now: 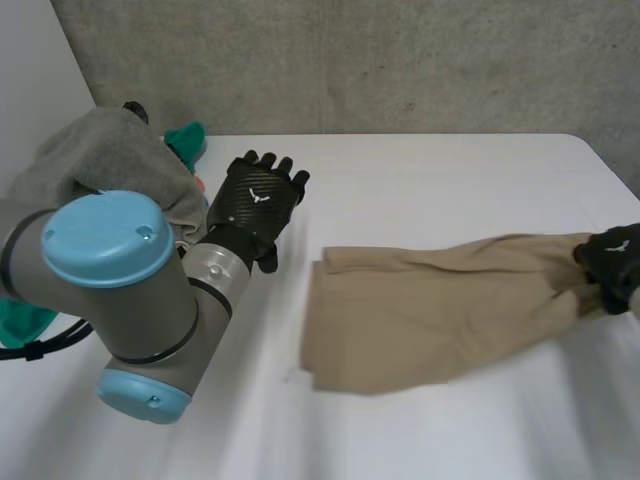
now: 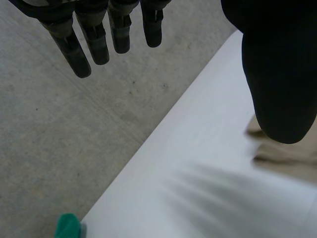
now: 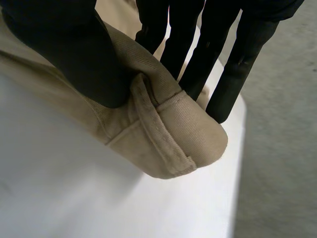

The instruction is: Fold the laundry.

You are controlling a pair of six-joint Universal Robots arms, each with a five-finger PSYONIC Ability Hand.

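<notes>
Between right hand (image 3: 84,59) thumb and fingers, cloth (image 3: 168,129) hem pinched, left hand (image 1: 262,195) slack and empty: spreading step, next probably needs left hand's grasp on cloth.

On counter (image 1: 450,180): garment (image 1: 430,310) lies lengthwise, from mid counter to right edge. Its right end is at that edge, pinched btw thumb & fingers of right hand (image 1: 615,262). Left hand (image 1: 262,195) is over rear-left part of counter, fingers straight, well apart from garment and just right of cloth pile (image 1: 110,155) at rear-left corner. Another cloth (image 1: 20,325) at left edge, nearer the front. Wall (image 1: 400,60) runs behind rear edge.
</notes>
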